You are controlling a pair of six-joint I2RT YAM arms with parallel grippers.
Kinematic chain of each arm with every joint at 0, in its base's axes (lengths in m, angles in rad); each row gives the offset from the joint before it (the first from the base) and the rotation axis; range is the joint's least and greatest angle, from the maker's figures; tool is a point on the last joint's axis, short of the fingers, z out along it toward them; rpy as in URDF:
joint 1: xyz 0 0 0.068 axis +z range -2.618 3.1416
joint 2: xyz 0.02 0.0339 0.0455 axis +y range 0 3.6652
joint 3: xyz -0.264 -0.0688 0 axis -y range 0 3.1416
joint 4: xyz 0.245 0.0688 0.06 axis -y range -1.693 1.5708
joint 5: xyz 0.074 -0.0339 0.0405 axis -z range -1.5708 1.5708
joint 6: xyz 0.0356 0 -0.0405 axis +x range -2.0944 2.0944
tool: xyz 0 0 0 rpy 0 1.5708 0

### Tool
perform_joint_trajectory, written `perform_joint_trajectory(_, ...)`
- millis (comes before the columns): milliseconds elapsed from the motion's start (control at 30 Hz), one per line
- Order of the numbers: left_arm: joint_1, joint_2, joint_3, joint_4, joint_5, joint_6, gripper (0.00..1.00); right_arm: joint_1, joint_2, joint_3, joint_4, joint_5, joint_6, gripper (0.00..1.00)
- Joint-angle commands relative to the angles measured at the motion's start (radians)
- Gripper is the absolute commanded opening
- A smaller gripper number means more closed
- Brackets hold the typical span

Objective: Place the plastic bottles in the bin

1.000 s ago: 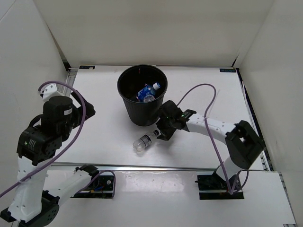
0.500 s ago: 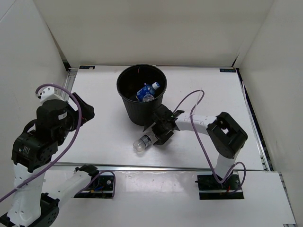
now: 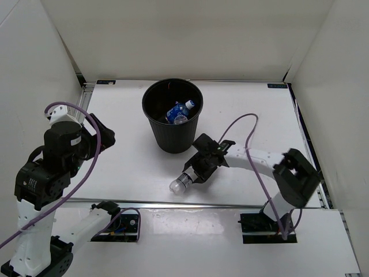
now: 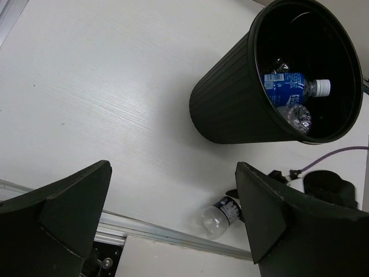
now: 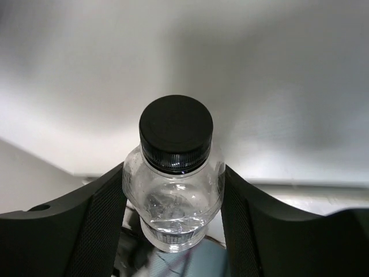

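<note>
though within pincer (image 5: 174, 183), bottle (image 5: 175, 164) label unclear

A white table (image 3: 127, 167) stands between white walls (image 3: 184, 40), metal rail (image 3: 150, 203) along front.

White bench (image 3: 127, 167) fills middle of frame; faint wood grain shows in left wrist view. Plain white wall panels (image 3: 184, 40) enclose it at back, left and right. Aluminium rail (image 3: 173, 203) along near edge. White board (image 3: 190, 236) below, with two dark cutouts (image 3: 124, 226). Light even, shadows soft.
</note>
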Motion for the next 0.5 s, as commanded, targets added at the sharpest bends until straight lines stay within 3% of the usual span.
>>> perform_joint_trajectory(0,0.005,-0.003,0.002,-0.088,-0.018,0.017,0.99,0.060,-0.185,0.067,-0.133,0.069,-0.083,0.26)
perform_joint_trajectory(100,0.005,-0.003,0.011,-0.088,-0.039,0.026,0.99,0.105,-0.301,0.203,-0.238,0.189,-0.135,0.24)
perform_joint_trajectory(267,0.005,-0.003,-0.021,-0.088,-0.073,0.027,0.99,0.105,-0.339,0.524,-0.273,0.333,-0.299,0.18)
perform_joint_trajectory(400,0.005,-0.012,-0.061,-0.077,-0.073,0.017,0.99,0.105,-0.205,0.838,-0.254,0.525,-0.533,0.18)
perform_joint_trajectory(467,0.005,-0.021,-0.061,-0.077,-0.064,-0.003,0.99,0.065,-0.104,0.993,-0.231,0.525,-0.639,0.18)
